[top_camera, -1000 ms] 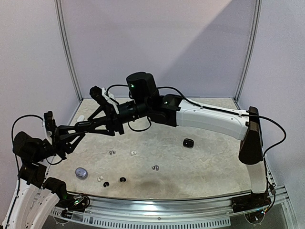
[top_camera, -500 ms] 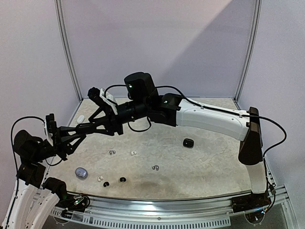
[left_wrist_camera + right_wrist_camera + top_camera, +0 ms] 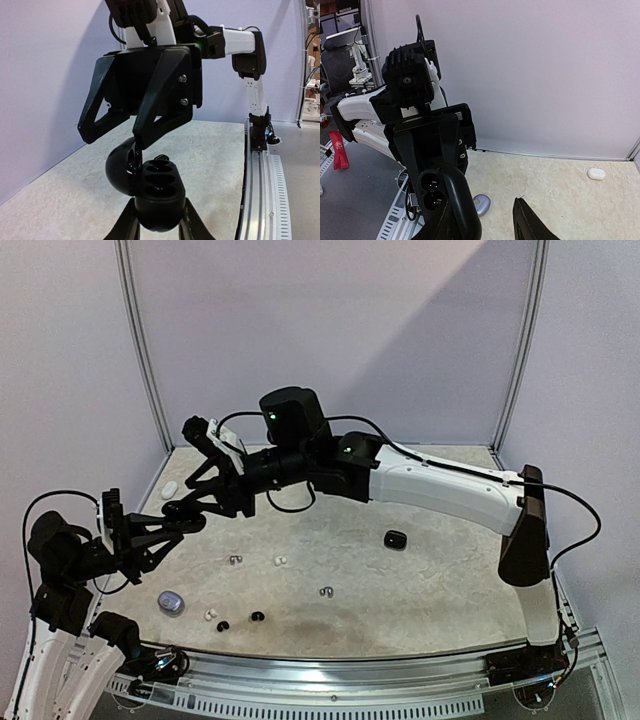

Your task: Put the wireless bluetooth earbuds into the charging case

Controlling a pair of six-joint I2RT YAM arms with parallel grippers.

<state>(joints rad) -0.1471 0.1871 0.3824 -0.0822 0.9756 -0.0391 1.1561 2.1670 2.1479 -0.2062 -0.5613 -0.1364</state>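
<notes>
— What's the left tool (image 3: 159,222) got hold of?

— It's clamped on the black charging case (image 3: 157,187) and holds it up off the counter (image 3: 440,580). The lid is swung back and the wells face the other arm.

— And the right tool (image 3: 111,140)?

— Its fingers stand apart, and the case's open lid is between them. One tip sits right at the edge of the case's lid. Touching or just shy, I can't tell.

— Where are the earbuds (image 3: 280,561)?

— Loose on the counter below, scattered towards the front, some white, some black, some grey.

— Anything else around?

— A grey case (image 3: 171,602) lies near the left arm. A closed black case (image 3: 396,538) is off to the right, and a white case (image 3: 170,488) sits at the back left. Both arms crowd over the counter's left side.
</notes>
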